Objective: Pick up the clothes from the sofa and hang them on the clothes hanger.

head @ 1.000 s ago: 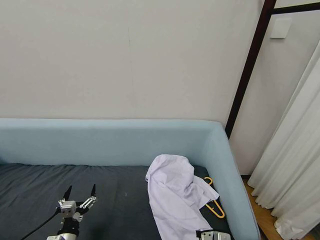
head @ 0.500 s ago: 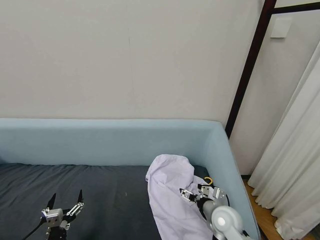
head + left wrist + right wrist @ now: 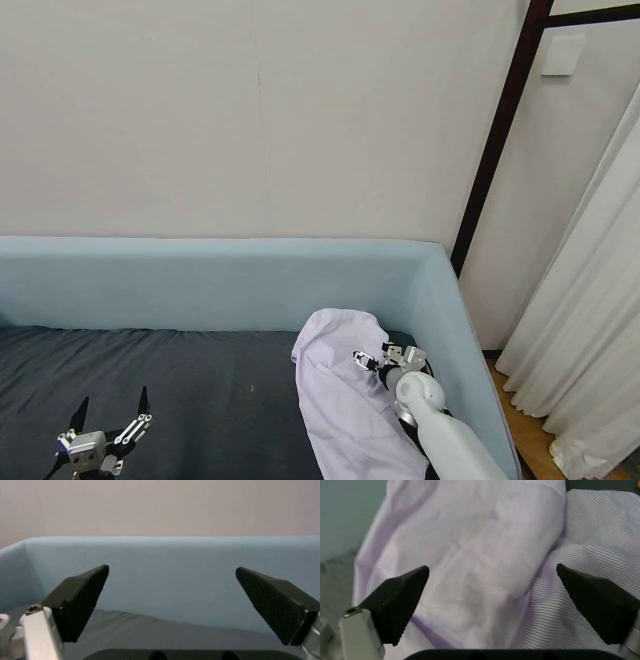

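A pale lilac shirt [image 3: 340,390] lies crumpled on the dark seat at the right end of the light blue sofa [image 3: 230,280]. My right gripper [image 3: 385,360] hovers open just over the shirt's upper right folds; its wrist view looks down on the striped shirt [image 3: 485,562] spread between the two black fingertips [image 3: 400,600]. My left gripper [image 3: 108,432] is high at the front left over the seat, open and holding nothing. In its wrist view the sofa backrest [image 3: 170,573] lies ahead of the wide-apart fingers [image 3: 272,600].
The sofa's right armrest [image 3: 455,340] rises just beside the shirt. A dark door frame [image 3: 495,130] and white curtains [image 3: 590,330] stand to the right. The dark seat cushion [image 3: 180,390] stretches between the two grippers.
My right arm has come up from the frame's bottom edge and reached forward over the shirt, covering the orange hanger seen earlier. My left gripper has drawn back and leftward.
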